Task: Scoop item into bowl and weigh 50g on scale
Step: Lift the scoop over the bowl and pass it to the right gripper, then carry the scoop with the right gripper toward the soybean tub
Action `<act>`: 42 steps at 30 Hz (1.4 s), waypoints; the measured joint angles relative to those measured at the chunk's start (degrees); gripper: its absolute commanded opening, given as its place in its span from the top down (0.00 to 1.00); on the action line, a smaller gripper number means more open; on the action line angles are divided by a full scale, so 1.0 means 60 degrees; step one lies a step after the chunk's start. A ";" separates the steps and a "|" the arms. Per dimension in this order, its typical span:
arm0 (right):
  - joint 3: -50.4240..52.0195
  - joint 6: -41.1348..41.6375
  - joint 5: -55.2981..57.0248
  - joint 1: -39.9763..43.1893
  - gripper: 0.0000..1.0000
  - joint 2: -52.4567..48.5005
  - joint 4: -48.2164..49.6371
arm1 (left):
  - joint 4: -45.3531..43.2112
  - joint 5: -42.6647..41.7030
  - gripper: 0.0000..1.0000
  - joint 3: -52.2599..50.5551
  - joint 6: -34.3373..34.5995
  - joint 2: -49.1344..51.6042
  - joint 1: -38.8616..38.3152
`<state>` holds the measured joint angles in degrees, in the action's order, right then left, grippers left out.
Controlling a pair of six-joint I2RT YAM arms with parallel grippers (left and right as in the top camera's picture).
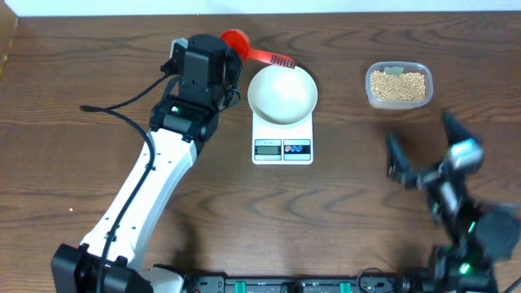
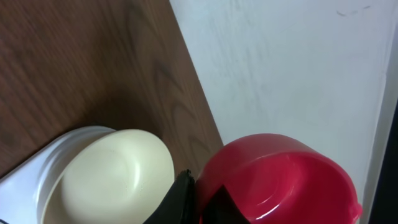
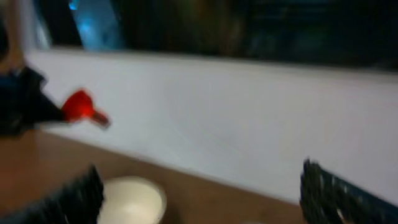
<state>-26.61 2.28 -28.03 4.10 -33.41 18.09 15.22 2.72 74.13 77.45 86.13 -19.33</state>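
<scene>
Currently I see the left arm stretched diagonally across the dark wood-grain counter (image 1: pixel 65 49), its end effector (image 2: pixel 198 200) pinched on the glossy red plastic scoop (image 2: pixel 280 180). The right arm is folded but raised, its end effector (image 1: pixel 423 146) spread wide and holding nothing. The smooth round white bowl (image 1: pixel 282 91) sits on the white rectangular digital scale (image 1: pixel 282 148). The small round tan beans (image 1: pixel 398 84) lie in the clear rounded-rectangular plastic tub (image 1: pixel 366 88), well apart to the right.

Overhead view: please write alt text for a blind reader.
A white bowl sits on a scale at the table's middle. The left arm reaches a red scoop behind the bowl; a tub of beans stands to the right, with the open right pincer nearer the front.
</scene>
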 measured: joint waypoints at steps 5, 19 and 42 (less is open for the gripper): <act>-0.4615 0.0000 -0.1818 0.0007 0.01 -0.3858 -0.3446 | 0.0025 -0.0113 0.93 0.0000 -0.0040 0.0000 0.0000; -1.0007 0.0831 -0.4783 -0.0120 0.38 -1.0841 -0.7588 | 0.0903 -0.0146 0.93 0.0004 0.1330 0.0044 -0.0874; -1.0043 0.2943 -0.5734 -0.3180 0.80 -1.2852 -0.6980 | 0.2510 -0.0186 0.92 -0.0004 0.3614 0.1151 -0.0696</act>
<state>-86.87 19.94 -62.43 -14.98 -110.52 -23.79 30.28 1.61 74.11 99.13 93.03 -23.51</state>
